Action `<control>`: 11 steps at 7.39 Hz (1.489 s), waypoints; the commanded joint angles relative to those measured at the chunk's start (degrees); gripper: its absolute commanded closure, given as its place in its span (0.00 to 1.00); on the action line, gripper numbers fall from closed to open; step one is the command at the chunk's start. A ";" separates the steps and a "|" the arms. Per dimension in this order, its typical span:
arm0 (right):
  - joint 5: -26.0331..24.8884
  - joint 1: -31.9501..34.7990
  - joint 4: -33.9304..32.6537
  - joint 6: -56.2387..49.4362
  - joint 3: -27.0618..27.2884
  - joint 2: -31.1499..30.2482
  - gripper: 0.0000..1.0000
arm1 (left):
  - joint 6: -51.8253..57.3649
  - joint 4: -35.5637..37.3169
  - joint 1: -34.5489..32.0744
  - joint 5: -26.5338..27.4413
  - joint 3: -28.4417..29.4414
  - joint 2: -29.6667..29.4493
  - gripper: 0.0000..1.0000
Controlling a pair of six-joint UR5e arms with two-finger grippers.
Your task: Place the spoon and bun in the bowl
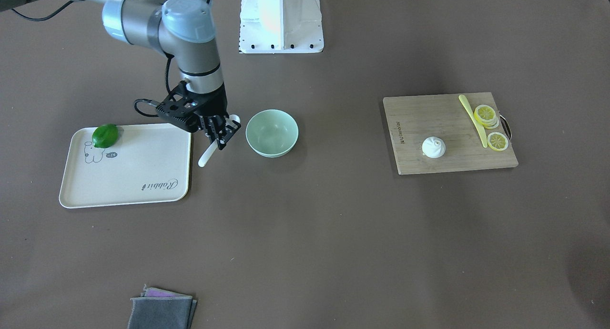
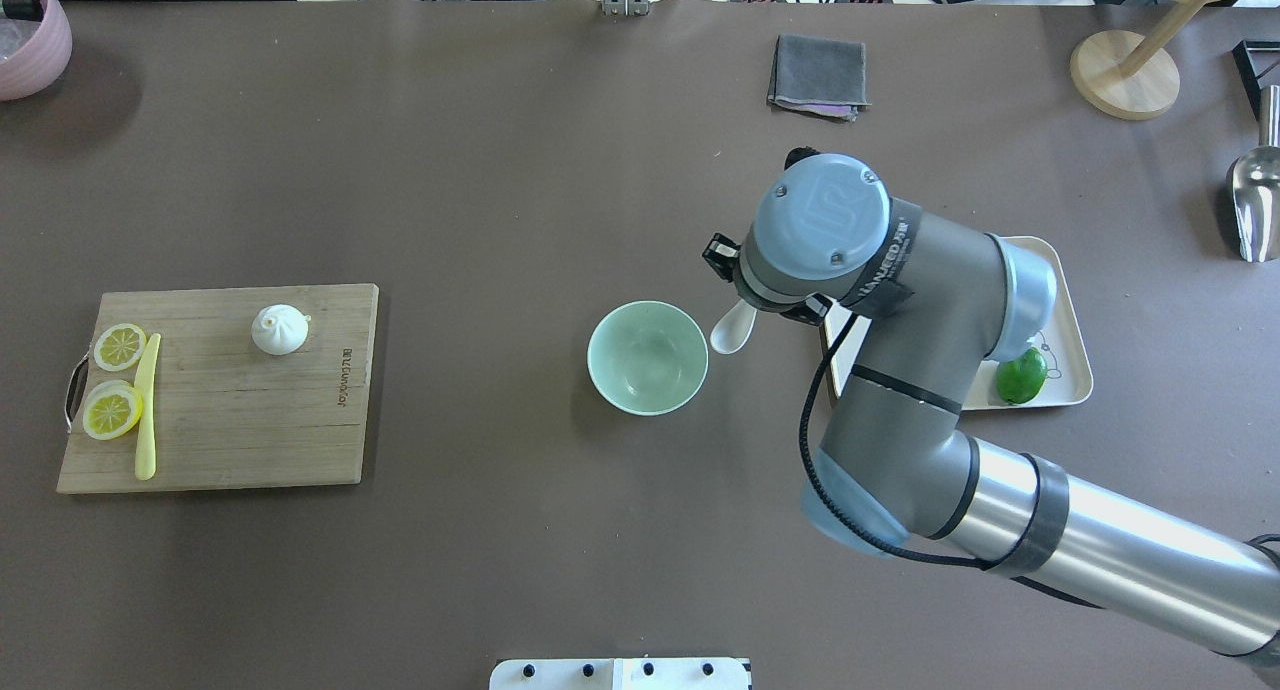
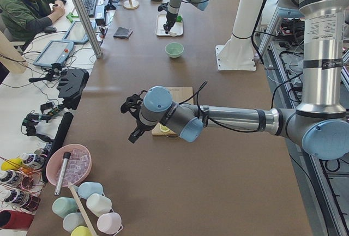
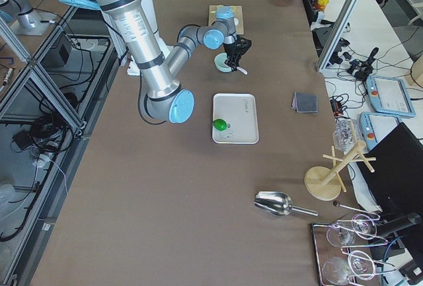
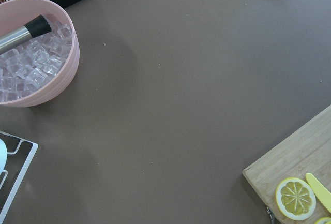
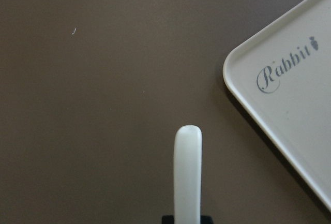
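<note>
My right gripper (image 1: 221,133) is shut on the white spoon (image 1: 208,153) and holds it between the tray and the mint-green bowl (image 1: 272,132). The scoop (image 2: 733,328) lies close to the bowl's (image 2: 647,357) rim, outside it. The spoon's handle (image 6: 187,172) points away from the gripper, over the brown table. The bowl is empty. The white bun (image 1: 433,147) sits on the wooden cutting board (image 1: 414,124), far from the bowl; it also shows in the overhead view (image 2: 279,329). My left gripper (image 3: 133,121) hovers near the board; I cannot tell if it is open.
A cream tray (image 1: 128,171) with a green lime (image 1: 105,135) lies beside the right gripper. Lemon slices (image 1: 486,114) and a yellow knife (image 1: 472,119) lie on the board. Folded grey cloths (image 1: 162,310) lie at the operators' edge. A pink bowl of ice (image 5: 31,53) stands beyond the board.
</note>
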 commanded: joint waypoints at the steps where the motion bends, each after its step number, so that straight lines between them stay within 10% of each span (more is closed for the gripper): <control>1: -7.18 -6.50 -3.57 6.21 -1.25 3.39 1.00 | 0.07 0.00 0.04 0.00 0.00 0.00 0.01; 7: -12.40 -6.79 -3.92 8.00 -5.92 6.82 0.00 | -0.02 0.00 0.04 -0.09 -0.09 0.00 0.01; 11: 2.14 5.74 -5.16 -18.01 5.12 -2.80 0.00 | -8.47 -1.65 1.78 -6.22 -1.22 -0.09 0.01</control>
